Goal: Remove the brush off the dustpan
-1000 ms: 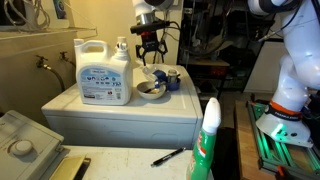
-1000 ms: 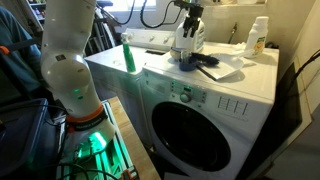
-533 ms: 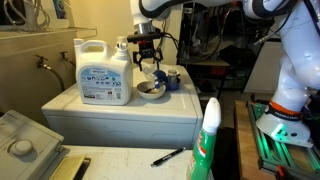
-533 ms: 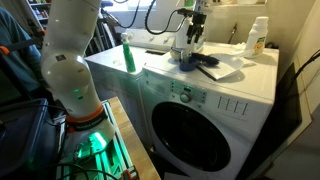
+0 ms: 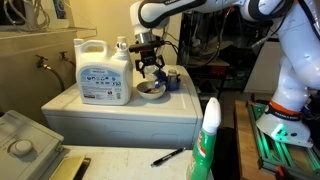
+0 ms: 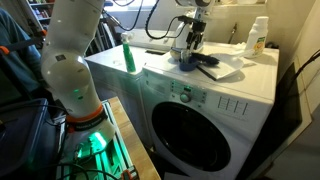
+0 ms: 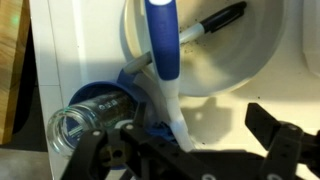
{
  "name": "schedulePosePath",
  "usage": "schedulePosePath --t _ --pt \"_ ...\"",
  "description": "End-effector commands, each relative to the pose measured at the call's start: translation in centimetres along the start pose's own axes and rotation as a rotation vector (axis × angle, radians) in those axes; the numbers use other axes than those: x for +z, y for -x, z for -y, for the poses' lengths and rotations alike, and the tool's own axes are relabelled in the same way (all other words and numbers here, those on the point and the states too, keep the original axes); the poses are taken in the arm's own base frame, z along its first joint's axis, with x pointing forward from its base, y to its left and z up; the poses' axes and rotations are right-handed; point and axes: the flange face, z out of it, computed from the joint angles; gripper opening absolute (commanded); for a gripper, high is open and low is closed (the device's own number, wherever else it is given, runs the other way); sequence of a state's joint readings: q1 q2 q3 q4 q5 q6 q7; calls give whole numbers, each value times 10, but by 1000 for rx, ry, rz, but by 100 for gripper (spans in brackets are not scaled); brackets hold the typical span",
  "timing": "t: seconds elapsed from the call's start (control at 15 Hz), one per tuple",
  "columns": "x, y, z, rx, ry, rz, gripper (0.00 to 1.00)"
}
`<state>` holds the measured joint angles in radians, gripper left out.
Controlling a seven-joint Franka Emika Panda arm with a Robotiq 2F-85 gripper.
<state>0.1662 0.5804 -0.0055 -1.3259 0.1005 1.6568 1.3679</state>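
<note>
Nearest me a green spray bottle stood in the foreground. Beyond it, on the washer, sat the white detergent jug and, just beside it, the bowl. The brush lay across the bowl, its blue handle reaching over the pale rim. It looked like light, stiff, smooth plastic, probably a little slippery, so I'd take it across the narrow handle near the middle. The hand hung right above it, fingers spread wide to either side and gripping nothing. Compared with a second before, it had dropped noticeably closer to the bowl. Brush and bowl hadn't moved.
</note>
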Motion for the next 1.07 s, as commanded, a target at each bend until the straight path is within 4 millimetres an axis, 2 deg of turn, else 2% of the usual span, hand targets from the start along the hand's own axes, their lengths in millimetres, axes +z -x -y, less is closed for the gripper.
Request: schedulePosePath --t 0.0,0.33,0.47,0.67,0.87,1.0 --pt "12 -10 -6 -3 20 0 100" --pt "20 -12 -9 -13 38 11 99" --pt "24 -11 -9 -22 47 17 85" --pt "28 -11 -8 -27 53 20 53" --pt "29 -11 -8 -30 54 20 31" --pt "30 -11 -8 -32 57 21 20"
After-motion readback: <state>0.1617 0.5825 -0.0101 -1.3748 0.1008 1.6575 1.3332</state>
